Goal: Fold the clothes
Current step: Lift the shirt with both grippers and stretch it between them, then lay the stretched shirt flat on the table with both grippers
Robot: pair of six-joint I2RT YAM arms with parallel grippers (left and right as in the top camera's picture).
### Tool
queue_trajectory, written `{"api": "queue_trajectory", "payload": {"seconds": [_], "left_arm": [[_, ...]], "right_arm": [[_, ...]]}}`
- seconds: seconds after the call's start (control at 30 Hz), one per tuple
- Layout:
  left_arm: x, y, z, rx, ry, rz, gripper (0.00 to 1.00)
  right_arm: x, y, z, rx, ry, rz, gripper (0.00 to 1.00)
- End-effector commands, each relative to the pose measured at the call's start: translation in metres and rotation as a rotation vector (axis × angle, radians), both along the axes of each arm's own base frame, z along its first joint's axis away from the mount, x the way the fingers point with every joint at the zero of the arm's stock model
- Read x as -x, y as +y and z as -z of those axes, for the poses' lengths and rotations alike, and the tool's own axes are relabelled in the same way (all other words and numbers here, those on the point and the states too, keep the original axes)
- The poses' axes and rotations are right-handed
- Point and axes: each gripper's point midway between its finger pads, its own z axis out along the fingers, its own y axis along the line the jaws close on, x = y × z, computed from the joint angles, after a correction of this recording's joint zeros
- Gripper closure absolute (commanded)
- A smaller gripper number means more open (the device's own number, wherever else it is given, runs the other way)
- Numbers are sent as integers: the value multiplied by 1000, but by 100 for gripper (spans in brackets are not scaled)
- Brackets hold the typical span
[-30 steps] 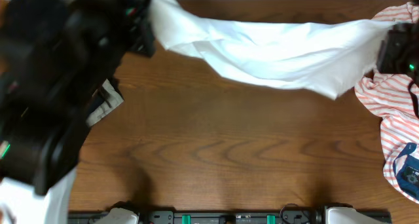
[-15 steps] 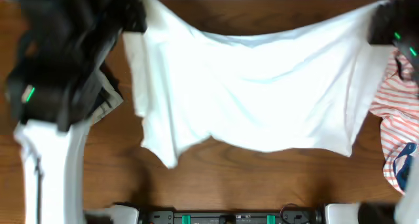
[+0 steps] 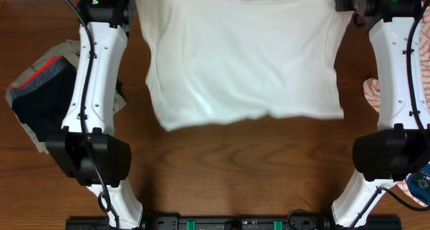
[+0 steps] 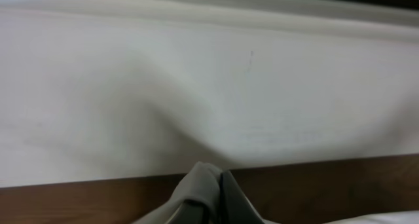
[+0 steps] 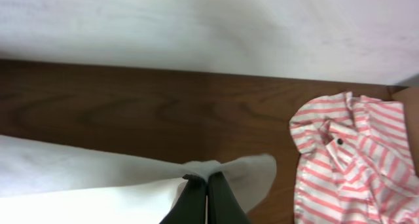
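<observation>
Garment (image 3: 242, 62), plain white, hangs spread over the far half of the table (image 3: 235, 169), hem near the middle. I have left jaws and right jaws each clenched on a far corner, well apart, to keep it taut and wrinkle-free for folding.

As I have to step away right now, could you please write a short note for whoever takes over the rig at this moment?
Left gripper: shut on one far corner of the white garment.
Right gripper: shut on the other far corner.
Garment: spread wide between them over the far half of the table, with no fold in it. It does not rest fully on the wood.
Striped shirt at the right edge and dark pile at the left: both lie apart from it.
Done: garment opened out.
Left: lay it flat, then make all the folds.
</observation>
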Motion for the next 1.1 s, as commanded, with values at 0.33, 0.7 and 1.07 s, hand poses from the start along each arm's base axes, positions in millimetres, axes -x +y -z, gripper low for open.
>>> {"api": "queue_trajectory", "payload": {"seconds": [0.33, 0.7, 1.07], "left_arm": [[100, 6, -135, 76, -89, 121, 94], [194, 1, 12, 80, 652, 152, 94], [249, 1, 88, 58, 1039, 202, 94]], "right_arm": [[66, -20, -89, 27, -33, 51, 99], [158, -16, -15, 0, 458, 54, 99], [202, -2, 61, -88, 756, 44, 98]]}}
